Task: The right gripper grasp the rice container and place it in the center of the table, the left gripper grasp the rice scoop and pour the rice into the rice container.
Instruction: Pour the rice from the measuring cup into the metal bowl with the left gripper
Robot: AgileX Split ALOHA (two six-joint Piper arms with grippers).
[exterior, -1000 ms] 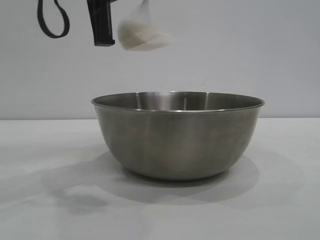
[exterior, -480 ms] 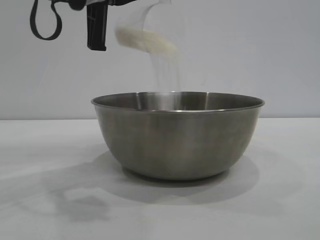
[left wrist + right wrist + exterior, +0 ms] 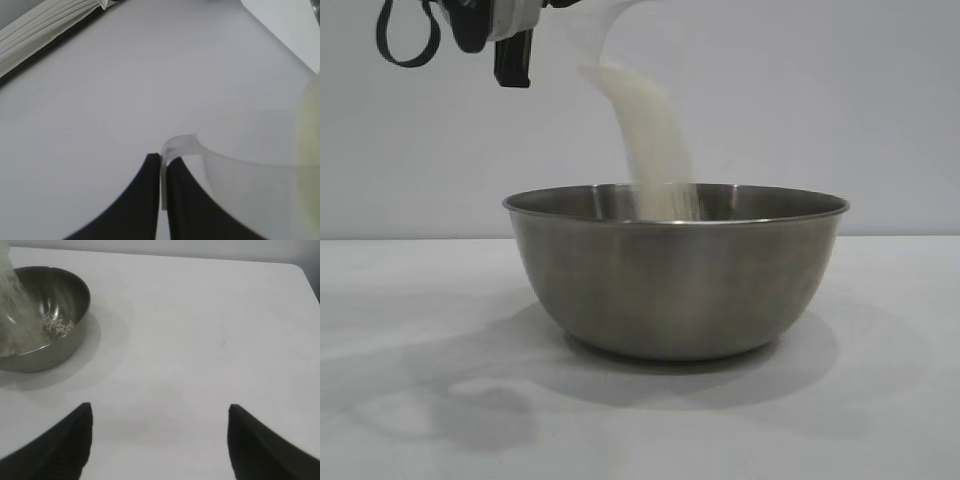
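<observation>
Overhead, one rice scoop (image 3: 250, 175) in pinched left gripper (image 3: 161, 165); one rice container (image 3: 675, 270); right gripper (image 3: 160, 412) wide.

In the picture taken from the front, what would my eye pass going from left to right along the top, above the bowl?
Black cable loop → left gripper, shut on the handle of the plastic scoop → the scoop itself → rice streaming down into the steel bowl.
</observation>
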